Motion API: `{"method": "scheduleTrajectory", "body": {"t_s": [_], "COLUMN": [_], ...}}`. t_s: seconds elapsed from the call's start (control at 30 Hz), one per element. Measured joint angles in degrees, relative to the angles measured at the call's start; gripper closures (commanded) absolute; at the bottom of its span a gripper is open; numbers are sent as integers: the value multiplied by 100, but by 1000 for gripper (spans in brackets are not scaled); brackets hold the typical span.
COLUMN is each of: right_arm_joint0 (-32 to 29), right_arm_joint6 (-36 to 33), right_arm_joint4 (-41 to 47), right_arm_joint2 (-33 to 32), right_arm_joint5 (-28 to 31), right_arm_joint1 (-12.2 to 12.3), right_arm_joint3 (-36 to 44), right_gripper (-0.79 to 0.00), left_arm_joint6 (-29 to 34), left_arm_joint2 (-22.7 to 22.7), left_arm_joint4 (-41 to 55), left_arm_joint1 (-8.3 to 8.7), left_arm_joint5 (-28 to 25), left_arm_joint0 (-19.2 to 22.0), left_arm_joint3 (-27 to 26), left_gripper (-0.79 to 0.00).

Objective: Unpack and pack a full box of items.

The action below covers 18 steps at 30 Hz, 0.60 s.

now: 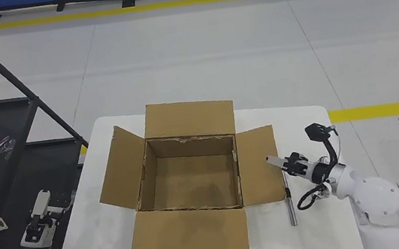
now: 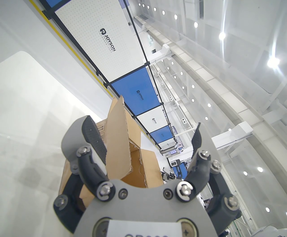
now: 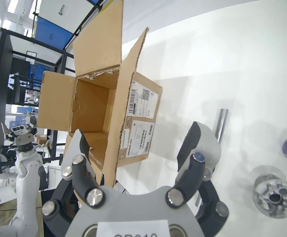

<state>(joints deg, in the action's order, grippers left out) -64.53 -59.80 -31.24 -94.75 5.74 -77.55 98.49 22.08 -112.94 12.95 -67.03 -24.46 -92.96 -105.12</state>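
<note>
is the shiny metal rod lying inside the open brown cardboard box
No, the shiny metal rod lies on the white table outside the open brown cardboard box.

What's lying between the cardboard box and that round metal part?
A shiny metal rod lies on the table between the cardboard box and round metal part, in the right wrist view.

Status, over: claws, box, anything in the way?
Left claw open, empty. Right claw open, empty. Box open, looks empty. Metal rod lies beside it, near right claw.

The right tool (image 3: 137, 129) hides part of the metal rod (image 3: 222, 123); the metal hub (image 3: 269, 195) nearby is blurred.
</note>
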Motion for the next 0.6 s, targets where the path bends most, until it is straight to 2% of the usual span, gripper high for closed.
{"method": "scheduleTrajectory", "body": {"t_s": [0.13,0.6], "right_arm_joint0": [228,749], "right_arm_joint6": [-122,9], "right_arm_joint4": [192,167], "right_arm_joint2": [161,800], "right_arm_joint5": [201,49], "right_arm_joint1": [36,112], "right_arm_joint3": [-238,-593], "right_gripper": [-785,-785], "left_arm_joint6": [0,0], "left_arm_joint2": [0,0], "left_arm_joint4": [0,0], "left_arm_joint1": [0,0], "left_arm_joint5": [0,0], "left_arm_joint0": [0,0], "left_arm_joint3": [0,0], "left_gripper": [-785,-785]}}
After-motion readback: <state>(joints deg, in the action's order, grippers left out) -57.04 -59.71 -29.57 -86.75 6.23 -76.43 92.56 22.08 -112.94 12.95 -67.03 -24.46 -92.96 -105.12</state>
